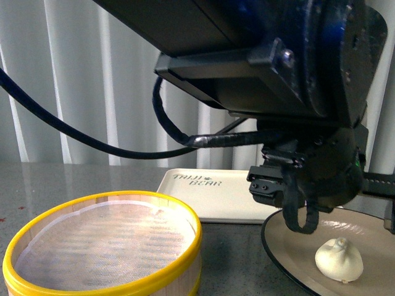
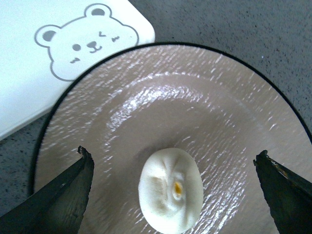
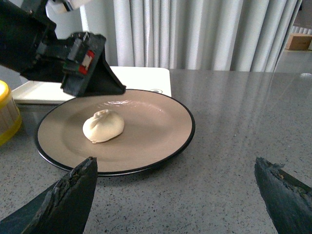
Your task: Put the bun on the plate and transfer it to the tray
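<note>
Left gripper (image 2: 174, 153) hangs directly over the bun (image 2: 170, 195), jaws spread wide, nothing grasped. Bun sits free on the plate (image 2: 161, 97). Right gripper (image 3: 175, 163) likewise spread and unloaded, near the plate's rim. Tray (image 1: 228, 197) lies just beside the plate.

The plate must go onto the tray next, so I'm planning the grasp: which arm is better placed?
Right, probably. The right end effector sits open and low, facing the rim of the plate. The left end effector hangs open above the bun, away from the rim.
</note>
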